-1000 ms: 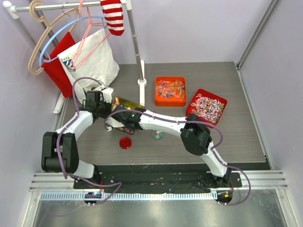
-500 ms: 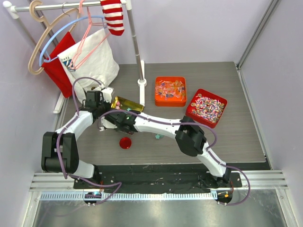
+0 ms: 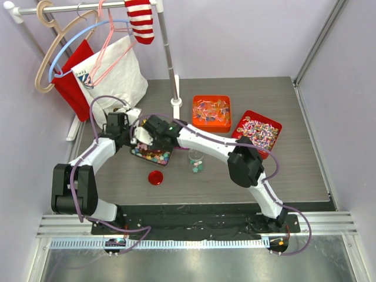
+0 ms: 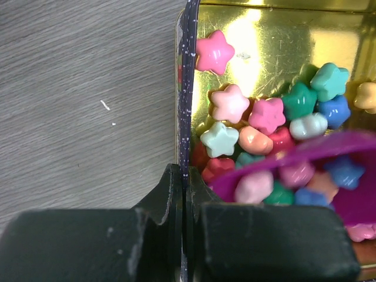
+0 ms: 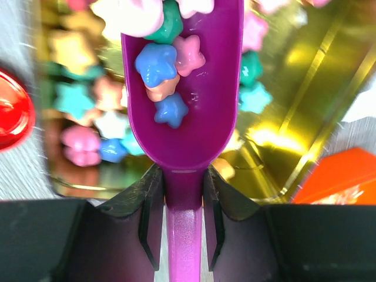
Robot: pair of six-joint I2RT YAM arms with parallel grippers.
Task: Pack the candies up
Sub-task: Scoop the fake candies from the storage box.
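**Inspector:** State of the left gripper (image 4: 185, 183)?

**Assistant:** Closed. Its two fingers pinch the upright side wall of the gold-lined tin (image 4: 282, 35), one finger outside the wall and one inside.

**Inspector:** And the right gripper (image 5: 183, 189)?

**Assistant:** Clamped on the handle of the purple scoop (image 5: 202, 123). The scoop's bowl points away from the wrist and sits over the open tin.

**Inspector:** Location of the candies (image 4: 229, 103)?

**Assistant:** They are small star-shaped pieces in pink, blue, teal, mint and orange. Most lie heaped in the tin against the front wall. A few sit in the scoop's bowl: two blue, one pink and one orange can be made out, with green and pale ones at the far lip.

**Inspector:** Is the scoop touching the heap?

**Assistant:** I cannot tell from either wrist view. Its front edge is right at the pile.

**Inspector:** Layout on the table (image 3: 294, 170), overhead view.

**Assistant:** A glass jar (image 3: 196, 160) stands upright with no lid, and some coloured pieces show in its lower part. The gold-lined tin lies at the jar's 9 o'clock, near it but apart. A round red lid (image 3: 155, 177) lies flat at the jar's 8 o'clock, just below the tin. An orange tin (image 3: 211, 130) of wrapped sweets sits at the jar's 12 o'clock. A red tin (image 3: 249, 148) of wrapped sweets sits at the jar's 2 o'clock.
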